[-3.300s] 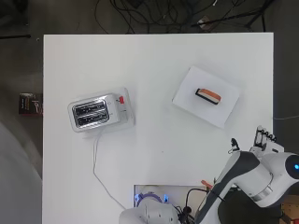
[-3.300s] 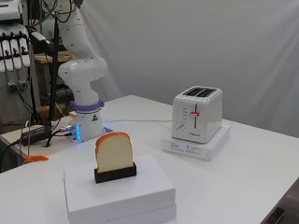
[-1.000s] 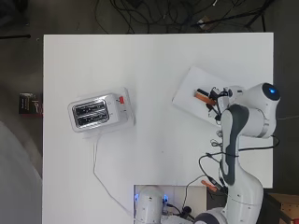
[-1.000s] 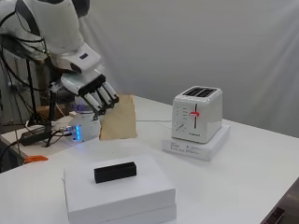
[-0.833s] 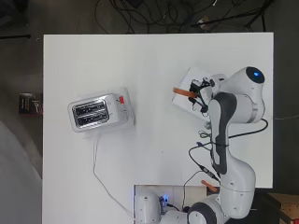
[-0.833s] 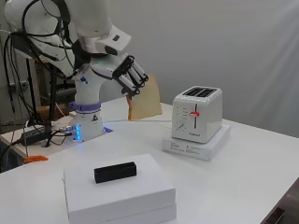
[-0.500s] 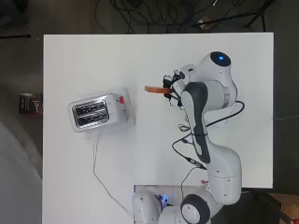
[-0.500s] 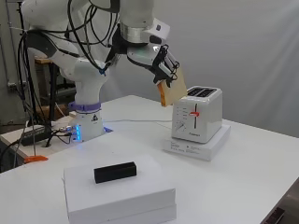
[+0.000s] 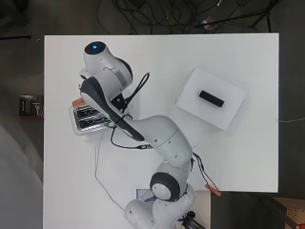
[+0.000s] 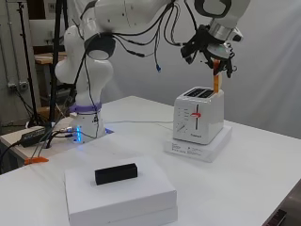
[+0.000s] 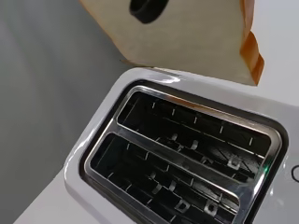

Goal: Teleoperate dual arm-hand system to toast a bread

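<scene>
The hand is shut on a slice of bread and holds it upright, just above the far end of the white toaster. In the overhead view the arm covers most of the toaster; only the bread's orange crust peeks out at the toaster's far left corner. From the wrist, the bread hangs close over the toaster's rim, beside its two empty slots, with a dark fingertip pressed on its face.
The toaster stands on a flat white base. A white box at the right carries an empty black bread holder. The toaster's cable runs toward the arm's base.
The hand lifted the bread off the black holder on the box and carried it across the table to above the toaster. The holder now stands empty.
</scene>
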Tool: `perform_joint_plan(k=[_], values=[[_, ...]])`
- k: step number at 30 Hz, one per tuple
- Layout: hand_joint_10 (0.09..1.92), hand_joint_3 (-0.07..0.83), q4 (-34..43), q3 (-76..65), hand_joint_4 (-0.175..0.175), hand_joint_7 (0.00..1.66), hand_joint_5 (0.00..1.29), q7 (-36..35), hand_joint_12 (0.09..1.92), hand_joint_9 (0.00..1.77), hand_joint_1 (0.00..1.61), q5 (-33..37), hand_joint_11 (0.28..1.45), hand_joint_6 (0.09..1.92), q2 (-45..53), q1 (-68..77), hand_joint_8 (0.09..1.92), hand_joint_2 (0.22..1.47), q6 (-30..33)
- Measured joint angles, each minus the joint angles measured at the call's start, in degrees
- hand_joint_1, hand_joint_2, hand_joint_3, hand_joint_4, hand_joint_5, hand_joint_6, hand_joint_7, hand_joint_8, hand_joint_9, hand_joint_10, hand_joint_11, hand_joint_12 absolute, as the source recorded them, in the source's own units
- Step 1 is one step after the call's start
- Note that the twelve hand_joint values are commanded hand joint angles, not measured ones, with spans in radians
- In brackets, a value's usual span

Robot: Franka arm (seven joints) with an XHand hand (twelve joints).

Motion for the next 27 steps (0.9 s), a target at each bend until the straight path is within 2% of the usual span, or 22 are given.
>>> perform_joint_plan(k=[2, 4, 6, 9, 11, 14, 18, 19, 22, 24, 27], values=[[0.11, -0.001, -3.4, 1.8, -0.082, 1.05, 0.75, 2.42, 0.19, 1.37, 1.21, -0.17, 0.85, 1.27, 0.0, -3.85, 0.93, 1.16, 2.17], [0.18, 0.006, -7.72, 4.01, -0.083, 1.04, 0.74, 4.86, 0.49, 1.36, 1.21, -0.31, 0.75, 1.28, 0.08, -9.32, 0.96, 1.17, 4.28], [0.3, 0.003, -11.75, 6.08, -0.097, 1.04, 0.74, 7.32, 0.78, 1.34, 1.21, -0.4, 0.67, 1.26, 0.19, -15.28, 0.99, 1.17, 6.17], [0.49, 0.001, -16.8, 8.81, -0.122, 1.05, 0.75, 9.84, 0.95, 1.28, 1.22, -0.48, 0.62, 1.22, 0.33, -20.95, 1.01, 1.16, 8.35], [0.57, -0.002, -18.82, 10.28, -0.139, 1.05, 0.75, 10.32, 0.98, 1.26, 1.23, -0.47, 0.62, 1.2, 0.41, -22.65, 1.01, 1.16, 9.0], [0.6, -0.002, -20.5, 12.78, -0.156, 1.06, 0.75, 10.9, 0.99, 1.25, 1.23, -0.51, 0.62, 1.2, 0.81, -23.95, 1.01, 1.16, 9.37], [0.7, 0.001, -22.92, 14.04, -0.162, 1.05, 0.75, 11.35, 1.1, 1.21, 1.23, -0.92, 0.61, 1.17, 0.98, -24.4, 1.04, 1.16, 10.34], [0.72, 0.001, -22.76, 13.52, -0.145, 1.04, 0.75, 11.69, 1.11, 1.2, 1.23, -0.28, 0.61, 1.18, 0.88, -23.97, 1.05, 1.16, 10.46], [0.62, 0.0, -21.16, 10.89, -0.093, 1.02, 0.74, 11.52, 0.91, 1.19, 1.21, 1.21, 0.61, 1.25, 0.32, -21.06, 1.03, 1.17, 11.07], [0.88, 0.0, -21.05, 9.53, -0.124, 1.01, 0.75, 11.43, 0.79, 1.14, 1.31, 2.21, 0.62, 1.2, -0.24, -19.28, 0.93, 1.14, 11.94], [1.0, 0.001, -21.18, 9.24, -0.141, 0.99, 0.74, 9.81, 0.73, 1.12, 1.36, 1.83, 0.63, 1.2, -0.32, -17.91, 0.9, 1.12, 11.89]])
